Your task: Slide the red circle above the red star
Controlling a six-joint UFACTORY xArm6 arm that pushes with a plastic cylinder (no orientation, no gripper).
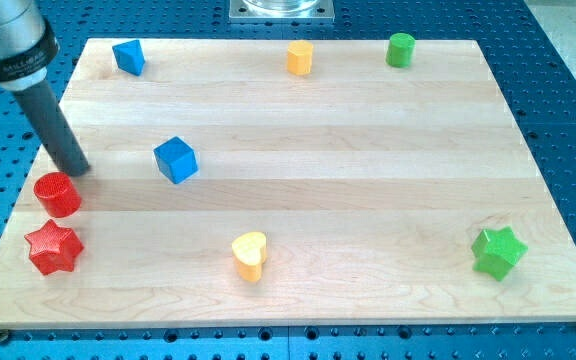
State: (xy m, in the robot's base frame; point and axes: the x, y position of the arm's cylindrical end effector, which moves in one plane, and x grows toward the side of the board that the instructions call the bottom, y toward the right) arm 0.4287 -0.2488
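The red circle [58, 194] sits near the view's left edge of the wooden board [368, 200]. The red star [53, 248] lies just below it, almost touching. My tip [74, 168] is at the end of the dark rod, just above and slightly right of the red circle, close to its upper edge; I cannot tell whether it touches.
A blue cube [176, 159] lies right of my tip. A blue block [128, 56], a yellow block [300, 57] and a green cylinder [400, 49] line the top edge. A yellow heart [250, 255] is at bottom centre, a green star [497, 251] at bottom right.
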